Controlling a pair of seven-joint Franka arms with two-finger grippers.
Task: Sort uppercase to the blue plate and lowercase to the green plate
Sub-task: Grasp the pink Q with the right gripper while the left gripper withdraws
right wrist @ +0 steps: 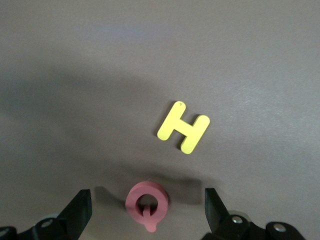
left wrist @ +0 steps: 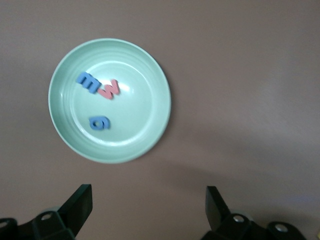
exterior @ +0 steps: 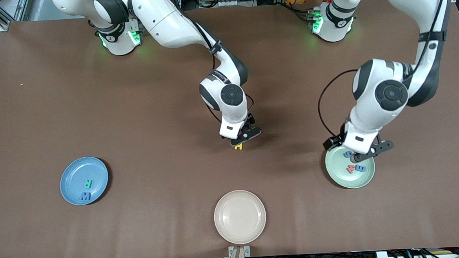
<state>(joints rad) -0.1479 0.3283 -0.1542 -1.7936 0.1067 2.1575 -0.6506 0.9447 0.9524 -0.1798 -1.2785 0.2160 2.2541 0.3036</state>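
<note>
Left pincer (exterior: 366, 156) hangs wide and empty over the green plate (exterior: 340, 175); right pincer (exterior: 242, 141), spread wide, hovers above red Q (right wrist: 147, 203) and yellow H (right wrist: 183, 127) mid-bench. Next, probably: drop, pinch Q, carry to blue plate (exterior: 72, 178).

Light is even and fairly bright from overhead across the brown surface (exterior: 142, 121), which shows a soft sheen near the arms' bases, where green status lamps cast small glows. Both arms drop blurred, dark shadows just beside them. In the left wrist view the green plate (left wrist: 155, 75) carries a pale highlight and a thin shadow along one rim. In the right wrist view the yellow H (right wrist: 183, 127) looks crisp, while the dark fingers (right wrist: 80, 210) at the edge are soft.
</note>
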